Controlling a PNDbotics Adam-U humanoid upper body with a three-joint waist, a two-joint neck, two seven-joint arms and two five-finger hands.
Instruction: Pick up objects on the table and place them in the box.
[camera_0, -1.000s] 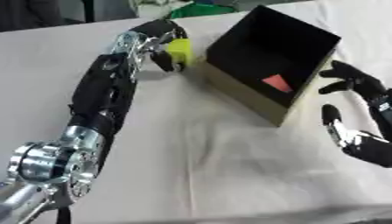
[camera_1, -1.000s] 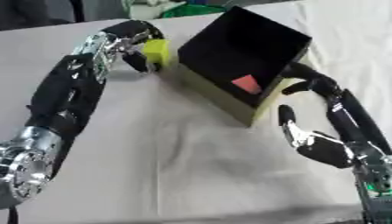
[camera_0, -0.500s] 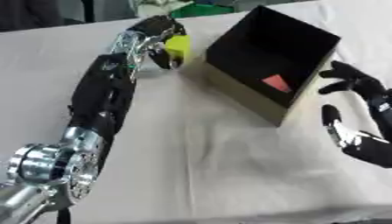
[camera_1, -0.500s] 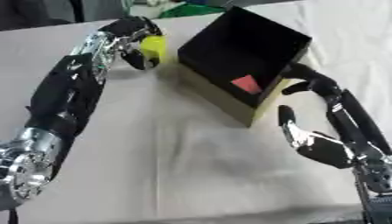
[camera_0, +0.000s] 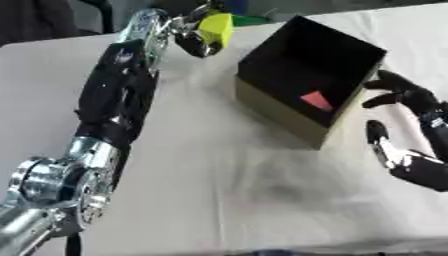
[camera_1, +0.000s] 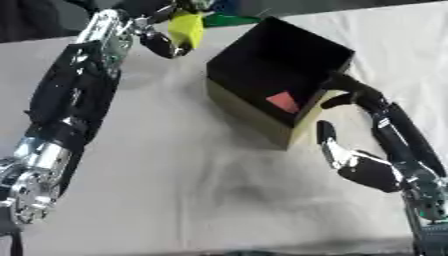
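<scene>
Right hand (camera_1: 372, 167) idles near the table edge, fingers spread, beside the box (camera_0: 289, 117) (red piece inside). Farther off, left hand (camera_0: 194, 37) pinches the yellow block (camera_0: 215, 28) aloft; looks light, rigid, best gripped across flat faces.

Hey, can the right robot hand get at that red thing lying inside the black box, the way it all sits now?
Probably yes. The right robot hand rests open beside the box, the box's top is open, and nothing covers the red thing. It would have to lift over the near wall.
</scene>
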